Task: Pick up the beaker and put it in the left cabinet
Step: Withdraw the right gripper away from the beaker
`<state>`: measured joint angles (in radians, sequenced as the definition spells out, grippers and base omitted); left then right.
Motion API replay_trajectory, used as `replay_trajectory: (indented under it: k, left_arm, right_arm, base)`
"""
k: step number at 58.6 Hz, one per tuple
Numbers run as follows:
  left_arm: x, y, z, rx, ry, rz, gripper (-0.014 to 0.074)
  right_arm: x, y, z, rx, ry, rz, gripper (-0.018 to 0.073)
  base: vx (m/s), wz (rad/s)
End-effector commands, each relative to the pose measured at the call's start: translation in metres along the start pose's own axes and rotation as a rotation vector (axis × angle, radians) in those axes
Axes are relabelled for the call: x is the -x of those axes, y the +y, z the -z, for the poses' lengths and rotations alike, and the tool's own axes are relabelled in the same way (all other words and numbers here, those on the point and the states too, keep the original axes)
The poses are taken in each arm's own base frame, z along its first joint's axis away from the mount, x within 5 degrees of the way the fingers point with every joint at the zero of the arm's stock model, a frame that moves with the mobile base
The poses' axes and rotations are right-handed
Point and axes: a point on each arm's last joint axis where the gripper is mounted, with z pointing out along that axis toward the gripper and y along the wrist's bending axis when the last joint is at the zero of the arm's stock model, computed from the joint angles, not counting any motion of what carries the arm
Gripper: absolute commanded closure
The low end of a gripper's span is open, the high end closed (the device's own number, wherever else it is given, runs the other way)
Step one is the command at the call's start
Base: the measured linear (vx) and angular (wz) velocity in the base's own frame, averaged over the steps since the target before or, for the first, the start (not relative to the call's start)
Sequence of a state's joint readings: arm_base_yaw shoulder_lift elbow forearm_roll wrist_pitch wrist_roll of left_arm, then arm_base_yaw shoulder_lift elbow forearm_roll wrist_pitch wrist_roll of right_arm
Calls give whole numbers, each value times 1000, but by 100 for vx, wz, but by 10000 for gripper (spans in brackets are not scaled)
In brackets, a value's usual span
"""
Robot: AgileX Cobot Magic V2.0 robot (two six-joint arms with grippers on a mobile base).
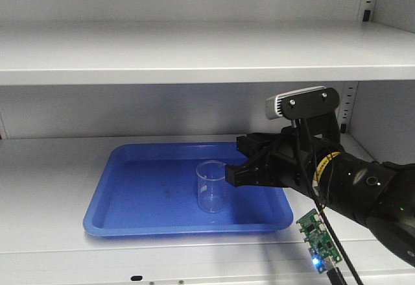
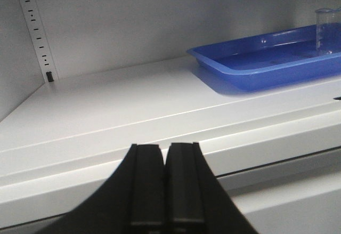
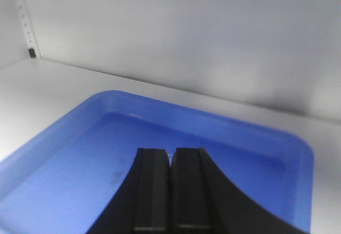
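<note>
The clear glass beaker (image 1: 211, 187) stands upright in a blue tray (image 1: 104, 213) on a shelf of the pale grey left cabinet (image 1: 52, 168). My right gripper (image 1: 228, 173) is shut, with its tips level with the beaker's rim on the right side; I cannot tell whether they touch it. In the right wrist view the right gripper (image 3: 170, 150) hangs shut over the tray (image 3: 64, 138), and the beaker does not show there. My left gripper (image 2: 165, 146) is shut and empty at the shelf's (image 2: 106, 101) front edge. The beaker (image 2: 327, 29) and tray (image 2: 250, 74) lie far to its right.
An upper shelf (image 1: 194, 58) runs across close above the right arm's camera housing (image 1: 303, 103). Slotted uprights (image 2: 34, 31) stand in the back corners. A small green circuit board (image 1: 318, 239) with a lit blue light hangs off the right arm near the shelf's front edge.
</note>
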<state>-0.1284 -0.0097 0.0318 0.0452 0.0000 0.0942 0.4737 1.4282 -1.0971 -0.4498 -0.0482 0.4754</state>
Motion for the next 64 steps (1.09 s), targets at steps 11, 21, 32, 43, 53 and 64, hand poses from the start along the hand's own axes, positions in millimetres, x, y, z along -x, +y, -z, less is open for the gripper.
replay_trajectory:
  k: [11,21,32,43,53,64]
  left_arm:
    - [3,0,1,7,-77,6,595]
    - [3,0,1,7,-77,6,595]
    - [3,0,1,7,-77,6,595]
    - [3,0,1,7,-77,6,595]
    - [3,0,1,7,-77,6,595]
    - [3,0,1,7,-77,6,595]
  right_arm:
    - [17,-25,40,-144,119,-96,565]
    - [15,-51,69,-248,150,-110,565]
    - [-14,-72,111,-325,-51,-104,565]
    - [-39,-71,154,-389,-168,14,565]
    - [-74,-56,187,-397,-150,14,565]
    - [-125,-39,219,-396,-186,24,565]
  base:
    - [0,0]
    - [0,0]
    - [0,0]
    - [0,0]
    - [0,0]
    - [0,0]
